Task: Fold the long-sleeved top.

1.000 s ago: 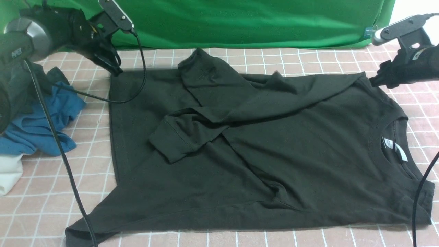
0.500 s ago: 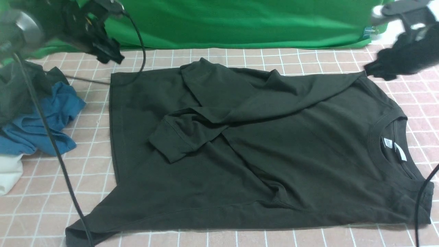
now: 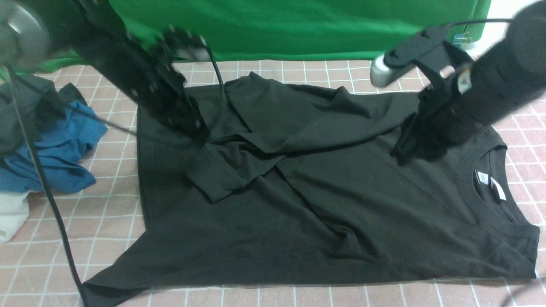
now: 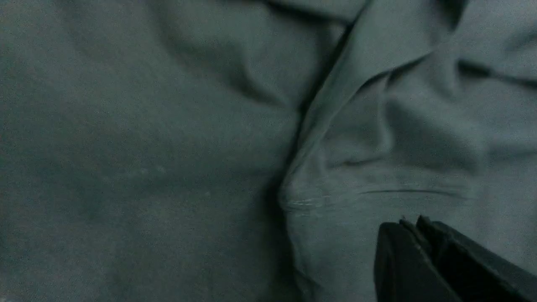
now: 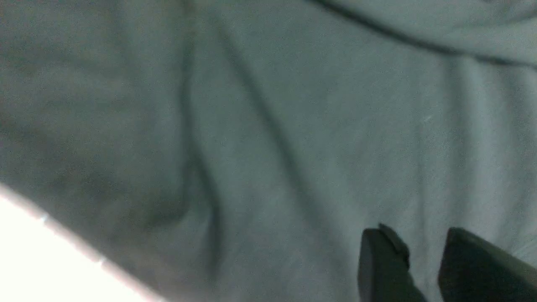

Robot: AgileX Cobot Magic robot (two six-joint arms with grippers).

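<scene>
- While both arms reach down over it, the black long-sleeved top (image 3: 324,192) lies spread across the middle of the front view on a pink checked cloth (image 3: 51,238). Its collar (image 3: 467,170) with a white label (image 3: 482,177) is at the right of the frame.
- Both sleeves are folded in over the body, and one cuff (image 3: 213,177) lies left of centre.
- At upper left of centre, the left gripper (image 3: 200,130) points down at the top just above that cuff, blurred.
- From the left wrist view, the left gripper (image 4: 409,222) has its two fingers pressed together over the fabric beside a stitched fold, with no cloth seen between them.
- Right of centre, the right gripper (image 3: 401,155) points down at the chest, just left of the collar.
- From the right wrist view, the right gripper (image 5: 419,230) has its fingers apart, fabric showing through the gap, and nothing held.
- Whether either tip touches the fabric I cannot tell.
- At the left edge lie a blue garment (image 3: 55,149), a dark garment (image 3: 21,106) above it, and a white cloth (image 3: 10,215) below.
- A green backdrop (image 3: 298,25) runs across the top.
</scene>
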